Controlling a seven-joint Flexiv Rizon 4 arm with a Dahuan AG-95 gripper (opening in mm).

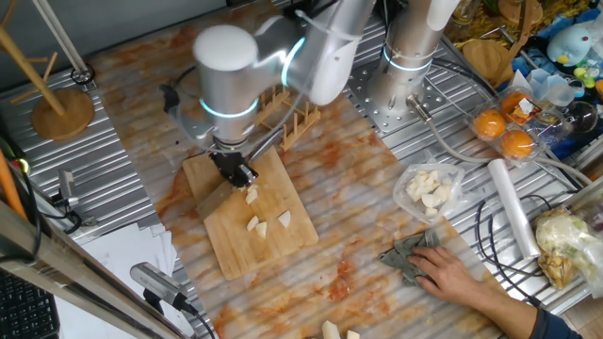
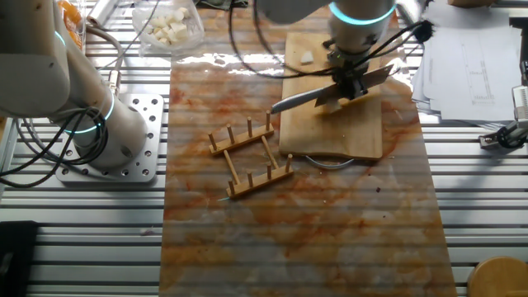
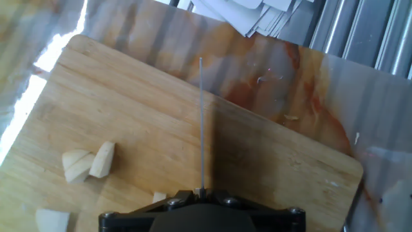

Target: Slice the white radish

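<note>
Currently three white radish chunks [image 1: 256,224] show on the wooden cutting board [image 1: 231,247] in one fixed view, a fourth just beside the end effector [image 1: 241,175], which pinches a knife [image 2: 307,98]. Hand view shows its blade edge-on, the end effector's fingers at the bottom edge. Bare board lies beyond the blade; a wooden rack [image 2: 250,155] stands near the board's edge on the desk [image 2: 330,231].

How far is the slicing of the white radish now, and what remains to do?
Partly done: several cut white radish chunks lie on the cutting board. In hand: the gripper holds the knife over the board, blade edge-on in the hand view. Left: the piece at the blade seems to need more cuts.
</note>
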